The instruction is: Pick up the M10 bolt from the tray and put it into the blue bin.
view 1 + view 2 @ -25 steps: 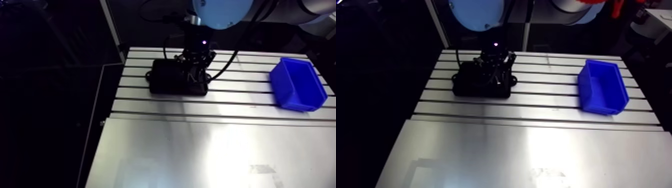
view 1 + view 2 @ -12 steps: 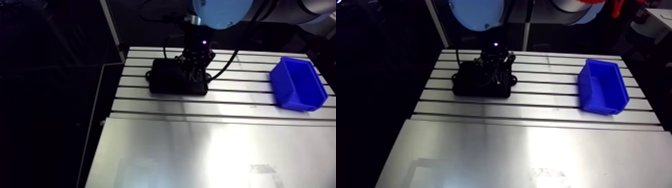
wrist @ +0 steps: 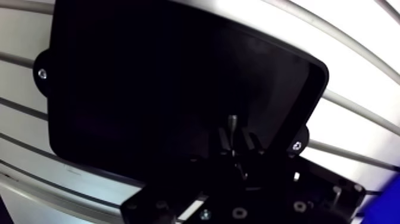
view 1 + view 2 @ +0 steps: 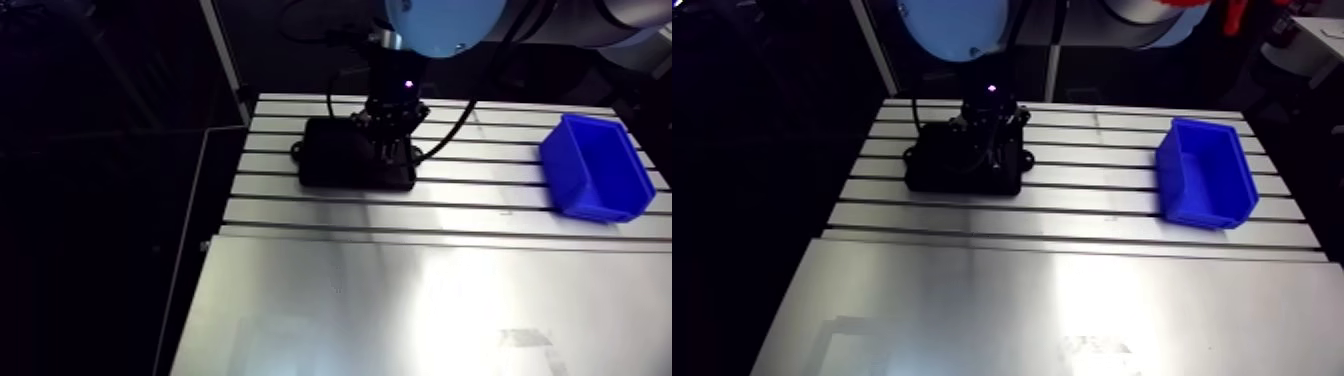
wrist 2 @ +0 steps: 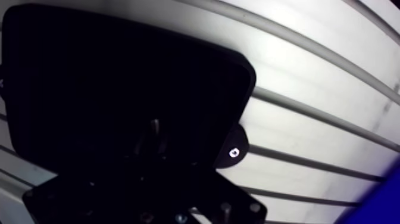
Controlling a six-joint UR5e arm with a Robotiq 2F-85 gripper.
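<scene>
A black tray point(image 4: 335, 155) sits on the slotted table at the back left. My gripper point(image 4: 392, 148) hangs over the tray's right end. In the wrist view the two dark fingers stand close together at my gripper point(image 3: 236, 142), just above the tray floor point(image 3: 149, 77). A short grey M10 bolt point(image 3: 233, 123) pokes out from between them, so the gripper is shut on it. The rest of the tray's inside is too dark to read. The blue bin point(image 4: 596, 168) stands open-topped at the table's right side, well away from the gripper.
The tray is fixed by small screw lugs point(image 3: 41, 73) at its sides. Parallel slots run across the back of the table point(image 4: 430, 195); the front is a smooth plate point(image 4: 420, 300). The table's left edge drops into darkness.
The gripper has risen slightly over the tray's right end. Tray and blue bin have stayed put.
</scene>
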